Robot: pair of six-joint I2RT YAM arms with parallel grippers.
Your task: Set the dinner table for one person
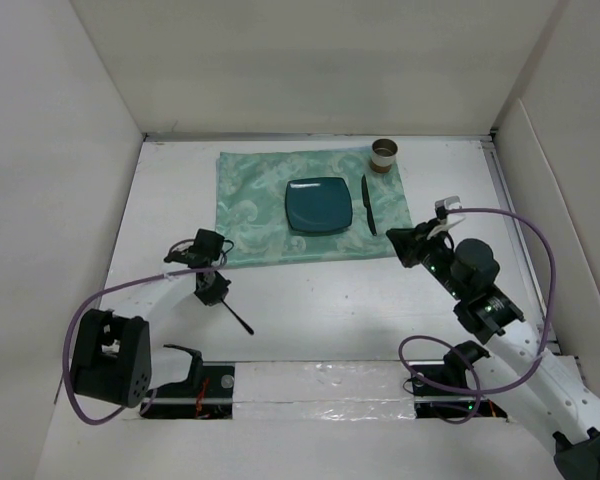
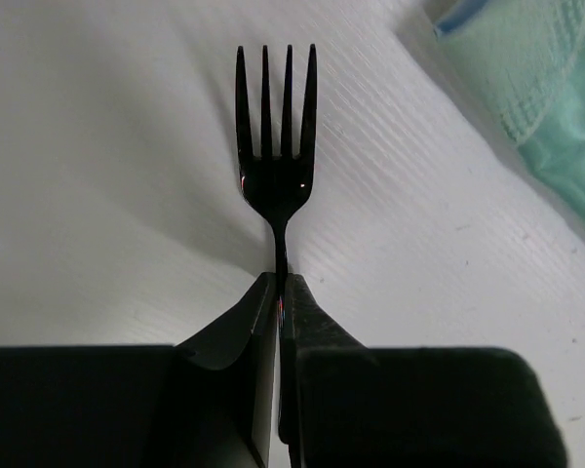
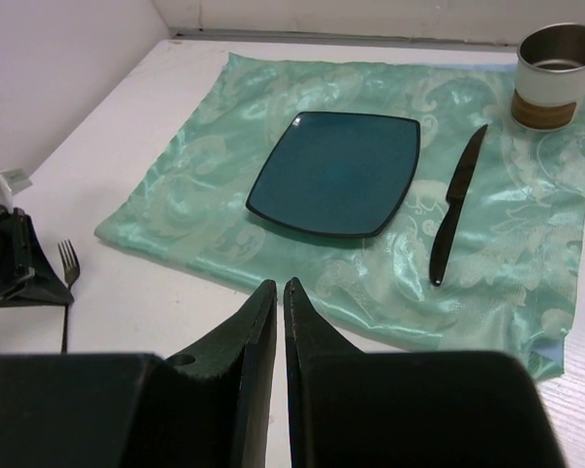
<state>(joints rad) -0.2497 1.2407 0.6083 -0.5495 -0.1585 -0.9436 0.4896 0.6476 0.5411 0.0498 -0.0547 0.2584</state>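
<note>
Left gripper (image 2: 279,283): fingers (image 2: 244,322) pressed together on the neck of a black fork (image 2: 276,185), pinching it just below the head. The four tines project forward beyond the fingertips; in the top view the handle trails out behind the gripper toward the near edge of the worktop (image 1: 320,310). Whether the fork touches the surface cannot be determined.

Left gripper position: over bare worktop, just off the near left corner of the mint-green mat (image 1: 250,200).

Right gripper (image 3: 280,288): fingers (image 3: 307,312) drawn almost together, with only a thin slit between them and nothing held. Position: near the mat's near right corner, toward the right edge of the worktop, pointing across the mat toward the left.

Worktop: a large matte-white rectangle, enclosed by white walls on the left, far and right sides. It carries all items listed below.

Mat: lies flat close to the far edge of the worktop.
- Teal square plate (image 1: 318,205): on the mat, right of its centre.
- Black knife (image 1: 368,205): on the mat, just beside the right edge of the plate and apart from it.
- Metal cup (image 1: 384,155): upright at the far right corner of the mat
</note>
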